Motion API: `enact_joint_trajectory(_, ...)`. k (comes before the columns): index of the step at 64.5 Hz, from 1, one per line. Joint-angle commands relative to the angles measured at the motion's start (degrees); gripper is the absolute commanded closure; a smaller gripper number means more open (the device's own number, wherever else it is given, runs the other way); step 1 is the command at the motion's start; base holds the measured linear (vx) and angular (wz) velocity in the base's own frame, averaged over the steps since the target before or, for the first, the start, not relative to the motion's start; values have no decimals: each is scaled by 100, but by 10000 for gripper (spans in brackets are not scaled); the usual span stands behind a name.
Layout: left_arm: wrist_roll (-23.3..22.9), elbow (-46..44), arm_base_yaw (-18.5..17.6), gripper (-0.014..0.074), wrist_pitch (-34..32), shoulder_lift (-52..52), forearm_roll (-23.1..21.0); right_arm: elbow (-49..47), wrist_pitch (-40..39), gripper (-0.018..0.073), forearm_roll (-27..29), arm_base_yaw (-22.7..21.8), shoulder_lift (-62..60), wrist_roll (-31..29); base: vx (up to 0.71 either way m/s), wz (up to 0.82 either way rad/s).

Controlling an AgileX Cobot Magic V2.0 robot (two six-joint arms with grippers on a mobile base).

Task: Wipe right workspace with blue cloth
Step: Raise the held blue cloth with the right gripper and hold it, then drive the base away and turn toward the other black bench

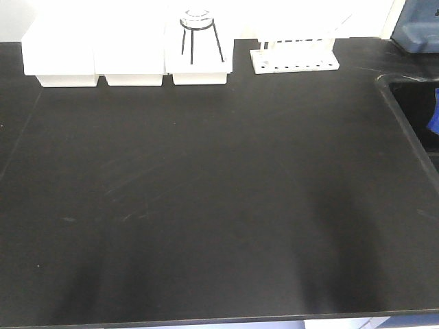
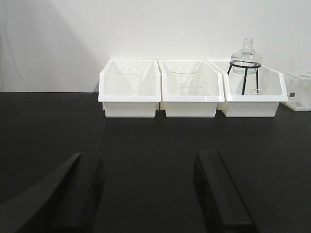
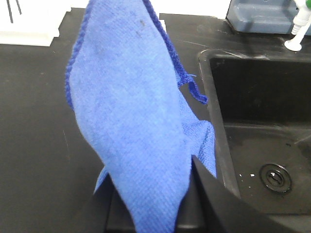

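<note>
Blue cloth (image 3: 131, 121), draped, half-hiding right fingers (image 3: 218, 204)

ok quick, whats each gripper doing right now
Left gripper: open, nothing between its fingers.
Right gripper: shut on the blue cloth.

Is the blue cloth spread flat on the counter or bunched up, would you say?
Bunched: the blue cloth is gathered in folds in the right gripper, not flat on the counter.
</note>
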Motion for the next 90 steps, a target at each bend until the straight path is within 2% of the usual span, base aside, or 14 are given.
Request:
enact_joint_trajectory(1, -44, 175, -30, 74, -448, 60, -18, -179, -405, 557, -43, -21, 7, -56, 0, 0)
enact_joint_trajectory(90, -44, 175, -30, 74, -448, 60, -18, -179, -406, 557, -43, -21, 7, -56, -4, 0)
